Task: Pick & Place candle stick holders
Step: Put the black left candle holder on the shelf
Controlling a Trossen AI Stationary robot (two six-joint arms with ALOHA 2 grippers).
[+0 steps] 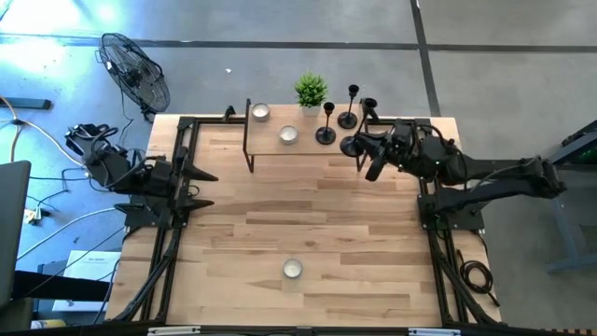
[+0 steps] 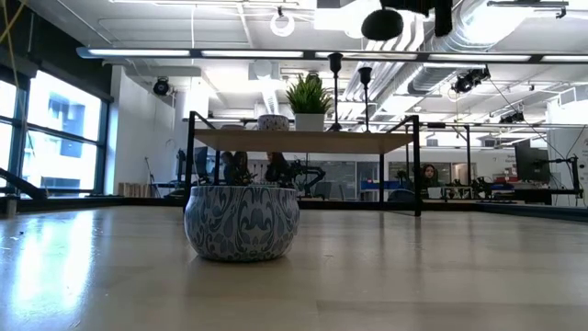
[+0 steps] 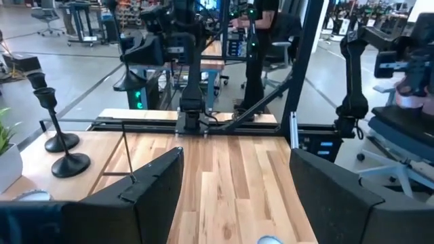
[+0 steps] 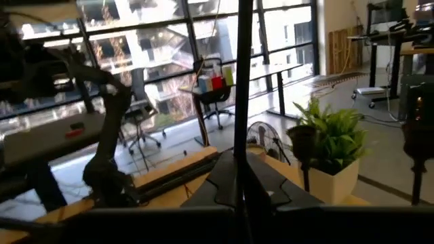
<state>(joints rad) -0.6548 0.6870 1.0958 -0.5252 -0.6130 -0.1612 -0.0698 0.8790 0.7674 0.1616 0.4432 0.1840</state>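
Note:
Two black candle stick holders stand by their round bases on the right half of a small wooden shelf at the table's far edge. A third holder hangs above the shelf's right end, with my right gripper shut on it; the low view shows its base from below, well above the shelf top. My left gripper waits open at the table's left edge, nothing between its fingers. My right gripper pinches the holder's thin stem between its two shut fingers. The fingers are level, come from the table's right side and lie across the stem. The holder is roughly upright and lifted clear, its round base above the shelf.
Two white tealights and a green potted plant share the shelf. A patterned candle tin stands near the table's front edge. Bare wood lies between it and the shelf. A fan stands beyond the far left corner.

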